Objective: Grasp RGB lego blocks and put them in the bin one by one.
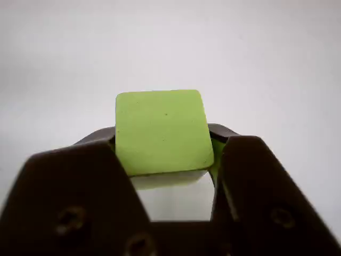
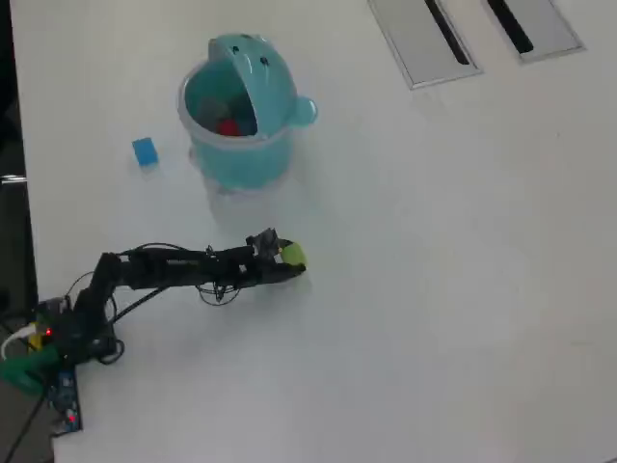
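The pincer (image 1: 168, 160) grips the yellow-green block (image 1: 160, 130) between its jaws.

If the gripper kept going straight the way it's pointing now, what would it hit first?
Likely nothing. In the overhead view the gripper, shut on the yellow-green block, points right across bare table. The bin and blue block sit off to the side.

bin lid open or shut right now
Open. In the overhead view the bin's lid is tipped back, baring the inside, where a red block lies.
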Controlling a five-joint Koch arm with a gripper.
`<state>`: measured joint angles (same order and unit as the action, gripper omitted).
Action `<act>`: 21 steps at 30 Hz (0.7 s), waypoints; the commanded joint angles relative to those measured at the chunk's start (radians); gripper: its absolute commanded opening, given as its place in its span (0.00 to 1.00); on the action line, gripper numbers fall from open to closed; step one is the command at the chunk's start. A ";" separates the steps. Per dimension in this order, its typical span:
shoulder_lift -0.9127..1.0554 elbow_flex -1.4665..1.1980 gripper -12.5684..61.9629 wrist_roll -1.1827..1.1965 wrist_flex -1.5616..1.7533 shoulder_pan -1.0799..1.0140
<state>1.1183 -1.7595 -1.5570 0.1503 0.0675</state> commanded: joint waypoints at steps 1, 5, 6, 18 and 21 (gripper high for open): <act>0.115 0.026 0.40 0.011 0.089 0.015; 0.230 -0.034 0.40 0.011 0.048 0.049; 0.261 -0.048 0.40 0.012 0.041 0.060; 0.603 -0.109 0.37 0.064 -0.109 0.272; 0.664 -0.114 0.37 0.064 -0.133 0.341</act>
<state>1.7150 -1.9190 -1.4941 0.0107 0.3820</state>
